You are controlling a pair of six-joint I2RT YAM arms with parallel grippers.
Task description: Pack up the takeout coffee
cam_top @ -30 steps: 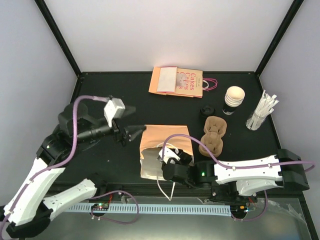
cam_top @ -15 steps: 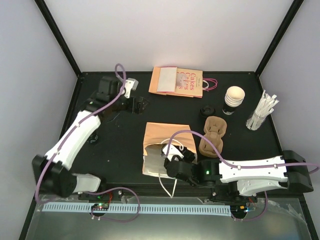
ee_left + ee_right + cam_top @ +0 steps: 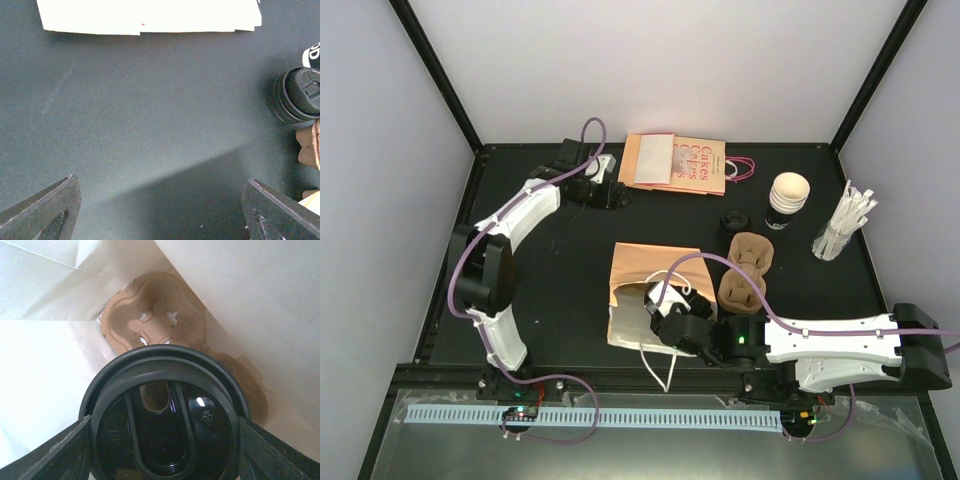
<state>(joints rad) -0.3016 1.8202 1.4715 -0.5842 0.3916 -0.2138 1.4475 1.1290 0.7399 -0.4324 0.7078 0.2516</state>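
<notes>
With the right pincer clenched on the takeout coffee, ease it straight into the carrier just ahead inside the bag; the left pincer hangs released.

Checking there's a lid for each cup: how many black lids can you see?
Several. A stack of black lids lies on the table beside the stack of open cups; another lid sits in the right claw at the open bag's mouth. The bag may hide more.
</notes>
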